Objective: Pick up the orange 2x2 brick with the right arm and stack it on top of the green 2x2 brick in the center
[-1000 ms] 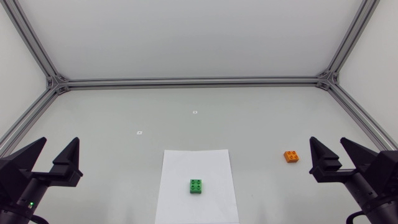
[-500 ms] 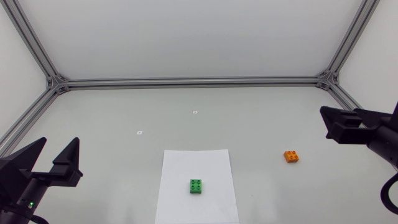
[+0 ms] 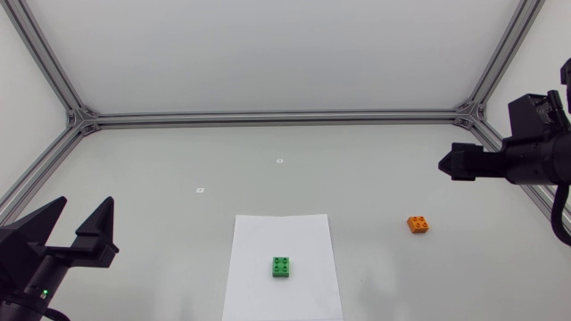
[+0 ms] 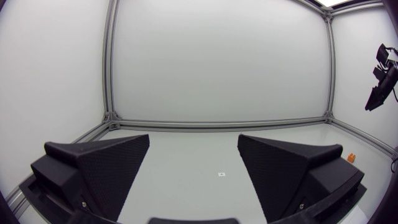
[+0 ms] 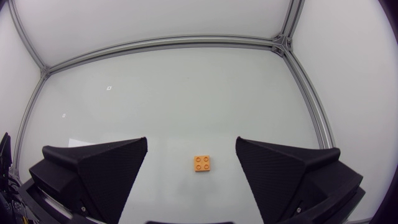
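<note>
The orange 2x2 brick [image 3: 417, 224] lies on the table at the right, studs up. The green 2x2 brick [image 3: 281, 267] sits on a white paper sheet [image 3: 308, 232] near the front centre. My right gripper [image 3: 453, 163] hangs high above the table at the right, beyond the orange brick. In the right wrist view that gripper [image 5: 191, 142] is open and empty, with the orange brick [image 5: 203, 163] far below, between its fingers. My left gripper [image 3: 87, 203] rests at the front left, open and empty. The left wrist view shows it [image 4: 194, 138] wide apart, with the orange brick [image 4: 351, 158] far off.
Aluminium frame rails [image 3: 277, 117] border the table at the back and along both sides. Two small white markers [image 3: 279, 160] [image 3: 200, 190] lie on the surface behind the sheet. Open table surface lies between the sheet and the orange brick.
My right arm has shifted a little and turned its gripper more steeply down; the gripper hangs high beyond the orange brick. The left arm and both bricks have not moved.
</note>
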`<state>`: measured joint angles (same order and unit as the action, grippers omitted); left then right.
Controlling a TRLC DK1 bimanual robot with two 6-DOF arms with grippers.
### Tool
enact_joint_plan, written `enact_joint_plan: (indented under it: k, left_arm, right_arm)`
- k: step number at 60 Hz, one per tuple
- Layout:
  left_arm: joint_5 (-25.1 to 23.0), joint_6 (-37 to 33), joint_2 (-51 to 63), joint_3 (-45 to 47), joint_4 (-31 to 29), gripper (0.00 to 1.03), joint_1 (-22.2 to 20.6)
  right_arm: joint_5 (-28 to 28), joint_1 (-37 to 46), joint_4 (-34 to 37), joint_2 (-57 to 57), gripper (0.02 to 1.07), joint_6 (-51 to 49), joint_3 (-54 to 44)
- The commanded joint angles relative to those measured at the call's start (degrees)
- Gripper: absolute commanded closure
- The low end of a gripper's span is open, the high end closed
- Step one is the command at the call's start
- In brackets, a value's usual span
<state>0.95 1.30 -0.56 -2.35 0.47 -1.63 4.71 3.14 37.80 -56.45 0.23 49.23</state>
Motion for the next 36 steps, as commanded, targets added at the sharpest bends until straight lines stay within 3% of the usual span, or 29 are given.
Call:
enact_joint_plan:
  k: [1,19,36]
  left_arm:
    - [-0.16,-0.33,-0.32,2.35,-0.65,0.04,0.05]
    - [-0.16,-0.33,-0.32,2.35,-0.65,0.04,0.05]
    - [-0.16,-0.33,-0.32,2.35,-0.65,0.04,0.05]
  right_arm:
    - [0.65,0.55,2.80,-4.20,0.06,-3.57,2.10]
    - [1.27,3.10,12.21,-23.10,0.06,-11.57,7.81]
    - [0.74,2.84,12.82,-36.81,0.07,-11.57,11.85]
